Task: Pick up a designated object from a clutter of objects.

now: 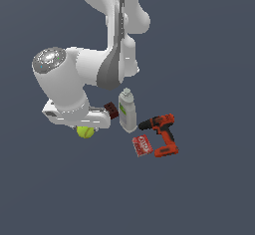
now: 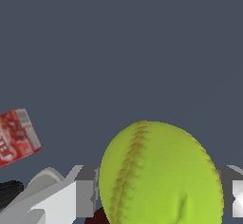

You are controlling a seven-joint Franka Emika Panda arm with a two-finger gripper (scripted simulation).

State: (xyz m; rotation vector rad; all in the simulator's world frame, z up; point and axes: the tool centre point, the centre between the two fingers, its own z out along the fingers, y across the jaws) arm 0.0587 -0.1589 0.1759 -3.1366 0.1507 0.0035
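The designated object, a yellow-green ball (image 1: pixel 85 131) with a curved stitched seam, sits at the exterior view's left end of the clutter of objects, right under the white hand. In the wrist view the ball (image 2: pixel 161 175) fills the space between the grey fingers (image 2: pixel 85 190). One finger touches each side of it. My gripper (image 1: pixel 86 126) is shut on the ball, and the hand hides the ball's upper part in the exterior view.
A dark red block (image 1: pixel 111 110) lies just beside the hand. Past it stand a white bottle with a green label (image 1: pixel 127 110), an orange-black drill (image 1: pixel 162 132) and a red box (image 1: pixel 142 145). The red box (image 2: pixel 16 136) also shows in the wrist view.
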